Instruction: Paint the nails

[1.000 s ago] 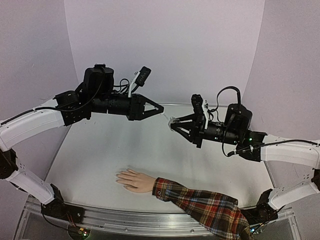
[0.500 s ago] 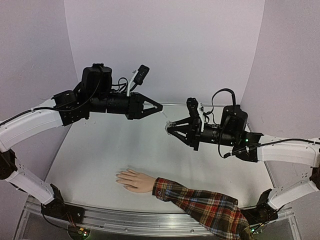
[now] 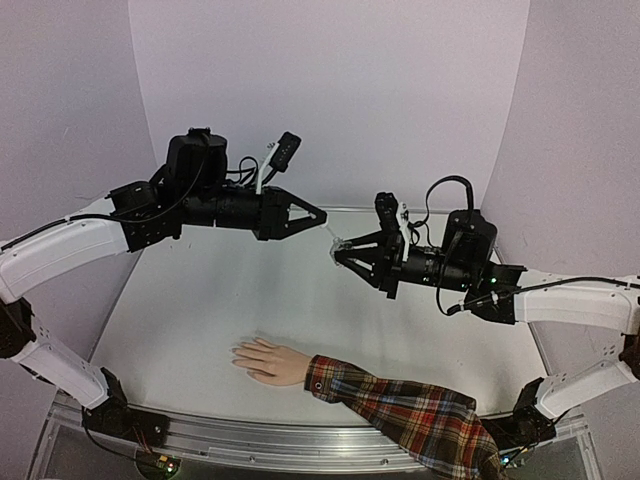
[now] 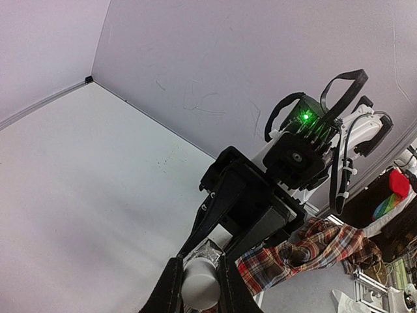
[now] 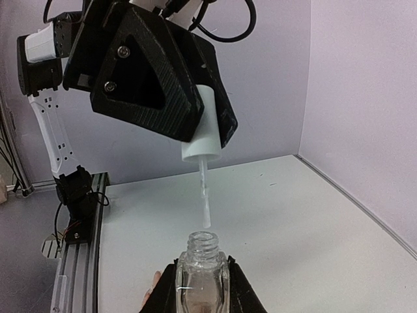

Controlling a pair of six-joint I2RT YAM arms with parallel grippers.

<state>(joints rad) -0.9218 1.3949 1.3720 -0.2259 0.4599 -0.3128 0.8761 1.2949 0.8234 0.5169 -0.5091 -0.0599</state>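
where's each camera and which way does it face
Top external: above and behind the arm bases, looking down across the white table and the pale hand in a red plaid sleeve; left arm and right arm show.
Left wrist: on the left arm, looking along its jaws, shut on a round white cap, toward the right arm.
Right wrist: on the right arm, looking along its jaws, shut on a clear glass bottle, toward the left arm.
Both wrist views show the cap, from opposite ends.
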